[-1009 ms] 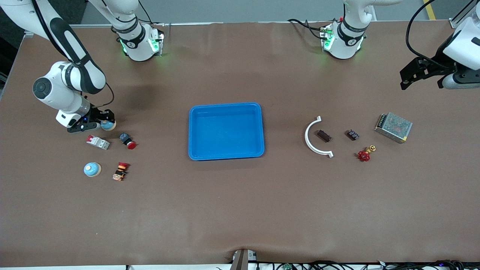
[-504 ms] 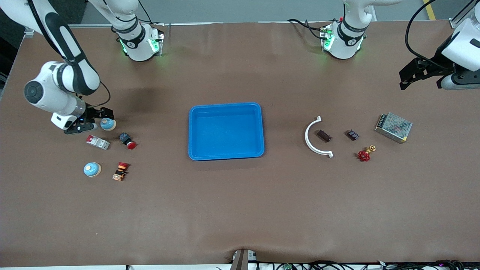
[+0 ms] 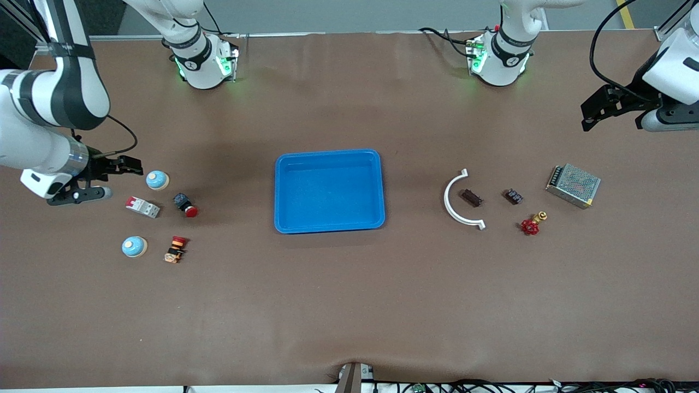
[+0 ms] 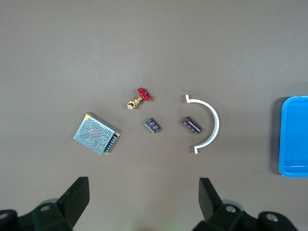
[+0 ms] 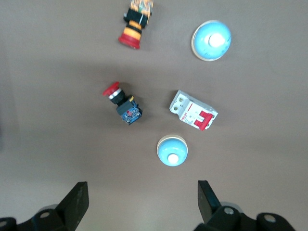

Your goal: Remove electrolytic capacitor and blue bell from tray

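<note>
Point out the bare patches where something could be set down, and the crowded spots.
Bare: inside the shallow blue plastic tray, and the brown table nearer the camera. Crowded: around the white-and-red circuit breaker at the right arm's end, and around the white curved plastic bracket at the left arm's end.

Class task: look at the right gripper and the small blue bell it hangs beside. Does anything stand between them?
Nothing visible does. The right gripper, fingers open, hangs over bare brown table beside the small blue dome-shaped bell. The red-and-white circuit breaker lies nearer the front camera, off that line.
</note>
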`<state>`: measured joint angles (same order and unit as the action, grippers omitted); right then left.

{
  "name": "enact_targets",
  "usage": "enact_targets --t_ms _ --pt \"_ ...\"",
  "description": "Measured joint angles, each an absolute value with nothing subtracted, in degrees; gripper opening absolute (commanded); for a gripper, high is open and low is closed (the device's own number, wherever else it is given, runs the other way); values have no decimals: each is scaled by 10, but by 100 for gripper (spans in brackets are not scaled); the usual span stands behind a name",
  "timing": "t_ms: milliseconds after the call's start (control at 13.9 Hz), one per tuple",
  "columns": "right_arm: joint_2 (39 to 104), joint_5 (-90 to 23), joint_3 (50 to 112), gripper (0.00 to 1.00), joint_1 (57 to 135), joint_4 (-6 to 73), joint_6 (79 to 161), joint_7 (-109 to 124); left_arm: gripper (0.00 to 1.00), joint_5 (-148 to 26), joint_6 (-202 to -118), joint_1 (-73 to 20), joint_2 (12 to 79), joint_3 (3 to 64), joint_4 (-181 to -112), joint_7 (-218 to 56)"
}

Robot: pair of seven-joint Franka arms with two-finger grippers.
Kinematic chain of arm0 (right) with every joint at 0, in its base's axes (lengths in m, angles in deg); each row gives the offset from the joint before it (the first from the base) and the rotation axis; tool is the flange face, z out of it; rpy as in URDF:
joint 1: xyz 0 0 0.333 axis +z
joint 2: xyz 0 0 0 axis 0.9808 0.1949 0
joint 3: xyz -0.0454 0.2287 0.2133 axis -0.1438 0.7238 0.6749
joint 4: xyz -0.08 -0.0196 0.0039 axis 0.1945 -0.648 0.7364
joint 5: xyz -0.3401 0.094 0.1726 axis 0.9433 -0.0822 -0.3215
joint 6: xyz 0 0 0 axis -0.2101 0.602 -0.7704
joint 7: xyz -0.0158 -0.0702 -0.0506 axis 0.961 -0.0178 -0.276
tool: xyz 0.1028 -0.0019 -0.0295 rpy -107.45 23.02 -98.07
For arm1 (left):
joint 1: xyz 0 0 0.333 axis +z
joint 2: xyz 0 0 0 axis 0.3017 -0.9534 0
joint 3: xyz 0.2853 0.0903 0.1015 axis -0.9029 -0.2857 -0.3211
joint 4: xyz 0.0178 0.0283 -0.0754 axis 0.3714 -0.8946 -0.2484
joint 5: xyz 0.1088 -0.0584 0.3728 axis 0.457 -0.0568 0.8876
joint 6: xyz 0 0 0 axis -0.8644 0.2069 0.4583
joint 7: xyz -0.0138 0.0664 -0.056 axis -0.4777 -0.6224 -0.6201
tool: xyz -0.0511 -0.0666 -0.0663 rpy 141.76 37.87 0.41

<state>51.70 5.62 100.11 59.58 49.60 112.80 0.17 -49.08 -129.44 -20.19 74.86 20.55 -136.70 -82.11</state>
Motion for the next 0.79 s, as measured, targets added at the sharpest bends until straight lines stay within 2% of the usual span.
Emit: enact_targets --t_ms 793 --pt "543 56 1000 100 628 434 1118 104 100 -491 -1294 -202 748 207 -1371 -821"
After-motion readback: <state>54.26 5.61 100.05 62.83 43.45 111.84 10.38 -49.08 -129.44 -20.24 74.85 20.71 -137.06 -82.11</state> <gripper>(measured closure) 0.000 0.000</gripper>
